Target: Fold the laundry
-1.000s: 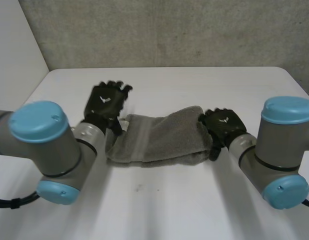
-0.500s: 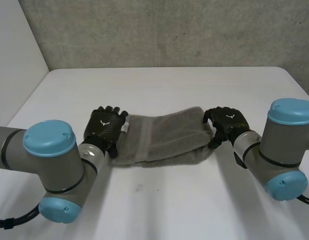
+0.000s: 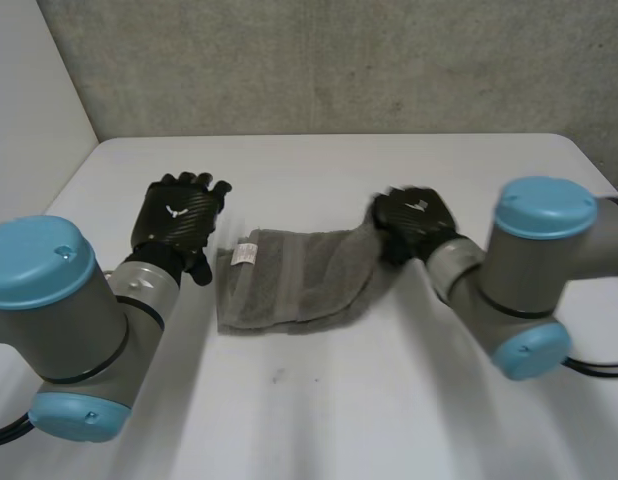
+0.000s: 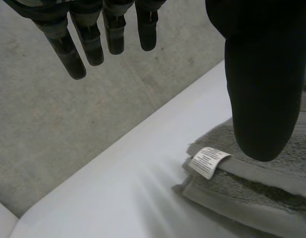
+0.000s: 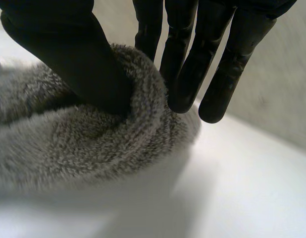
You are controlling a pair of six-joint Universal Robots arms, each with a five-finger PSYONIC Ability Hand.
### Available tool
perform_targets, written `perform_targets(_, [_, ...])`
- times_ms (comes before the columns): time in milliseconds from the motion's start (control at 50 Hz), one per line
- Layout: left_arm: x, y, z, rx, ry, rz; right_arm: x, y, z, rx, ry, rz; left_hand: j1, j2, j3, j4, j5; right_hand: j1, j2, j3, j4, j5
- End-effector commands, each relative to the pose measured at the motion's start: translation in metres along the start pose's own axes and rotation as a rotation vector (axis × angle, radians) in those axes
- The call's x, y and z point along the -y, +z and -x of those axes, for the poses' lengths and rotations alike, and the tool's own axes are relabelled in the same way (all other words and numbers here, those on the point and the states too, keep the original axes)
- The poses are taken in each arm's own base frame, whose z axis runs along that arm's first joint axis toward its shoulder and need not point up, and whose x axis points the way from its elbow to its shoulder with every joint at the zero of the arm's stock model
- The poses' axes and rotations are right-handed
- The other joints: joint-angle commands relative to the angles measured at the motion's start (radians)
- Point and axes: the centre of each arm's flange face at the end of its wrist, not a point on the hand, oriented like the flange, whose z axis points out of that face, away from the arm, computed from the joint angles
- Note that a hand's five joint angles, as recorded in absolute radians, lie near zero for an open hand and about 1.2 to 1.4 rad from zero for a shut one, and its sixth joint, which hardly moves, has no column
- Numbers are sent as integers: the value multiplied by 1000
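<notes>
A grey towel (image 3: 289, 285) lies folded in a long strip at the middle of the white table (image 3: 339, 400), with a white label (image 3: 244, 254) at its left end. My right hand (image 3: 411, 220) is at the towel's right end, which is lifted and drawn in toward the left. In the right wrist view the thumb (image 5: 69, 54) presses into the rolled towel edge (image 5: 69, 144) and the fingers (image 5: 187, 64) close on its other side. My left hand (image 3: 174, 222) hovers just left of the towel, fingers (image 4: 88, 39) straight and apart, above the label (image 4: 208, 161) and towel (image 4: 257, 188).
A grey concrete wall (image 3: 339, 60) rises behind the table's far edge. A pale side wall (image 3: 29, 110) stands at the left. Bare tabletop lies in front of the towel and on both sides of it.
My right hand has shut on the towel's right end and carried it leftward, shortening the strip. My left hand has moved off the towel's left end, away to the left.
</notes>
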Motion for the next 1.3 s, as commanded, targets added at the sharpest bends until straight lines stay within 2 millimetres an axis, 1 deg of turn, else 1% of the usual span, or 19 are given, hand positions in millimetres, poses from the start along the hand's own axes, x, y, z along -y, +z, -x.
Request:
perform_targets(20, [10,-1,15,46,-6,-23,37,-4,93,213,-163,-158,14,19,16,18,20,502,244,215,206,263])
perform_targets(120, [15,-4,24,81,-16,-17,28,-8,128,310,-224,-173,14,19,16,18,20,502,244,215,206,263])
perform_targets(160, [15,-4,28,90,-21,-12,6,-12,165,445,-283,-170,11,16,13,15,17,502,244,215,206,263])
perform_targets(260, [16,-2,32,104,-33,-16,-15,-6,182,507,-295,-160,14,19,16,18,20,502,244,215,206,263])
perform_targets(400, [19,2,39,123,-38,-26,1,2,183,508,-235,-205,14,19,16,18,20,502,244,215,206,263])
perform_targets(480, [23,5,42,134,-39,-46,13,9,182,503,-95,-213,14,19,16,18,20,502,244,215,206,263])
perform_targets(560, [28,8,45,140,-42,-61,5,9,182,507,-61,-169,14,19,16,18,20,441,183,154,146,202])
perform_targets(580, [28,8,45,140,-43,-62,2,6,182,504,-61,-138,14,19,16,18,20,-163,-422,-450,-459,-403])
perform_targets(600, [29,8,44,140,-49,-65,2,6,182,504,-61,-138,14,19,16,18,20,-169,-428,-457,-465,-409])
perform_targets(620, [29,8,44,140,-49,-65,0,3,181,500,-60,-113,14,19,16,18,20,-591,-849,-878,-886,-830])
perform_targets(660, [30,7,43,135,-59,-67,5,0,178,476,-56,-100,14,19,16,18,20,-720,-978,-1007,-1015,-959])
perform_targets(720, [31,8,42,131,-92,-75,18,-3,169,424,-45,-102,14,19,16,18,20,-720,-978,-1007,-1015,-959])
perform_targets(760, [33,9,41,124,-127,-82,40,-15,152,325,-14,-96,14,19,16,18,20,-720,-978,-1007,-1015,-959])
perform_targets(840, [35,11,38,110,-166,-91,50,-19,130,258,30,-81,26,31,28,30,32,-720,-978,-1007,-1015,-959])
perform_targets(880, [35,10,28,76,-202,-94,58,-21,108,212,66,-74,38,43,40,42,44,-720,-978,-1007,-1015,-959])
perform_targets(980, [25,14,6,-5,-220,-66,62,-14,80,150,90,-76,35,40,37,39,41,-720,-978,-1007,-1015,-959])
perform_targets(1060, [8,18,-3,-35,-216,-20,54,-3,73,140,120,-59,35,40,37,39,41,-720,-978,-1007,-1015,-959])
perform_targets(1220, [-50,28,-18,-65,-199,158,-13,31,86,197,145,121,23,28,25,27,29,-720,-978,-1007,-1015,-959])
perform_targets(1300, [-61,28,-17,-67,-192,210,-28,37,87,200,140,160,14,19,16,18,20,-720,-978,-1007,-1015,-959])
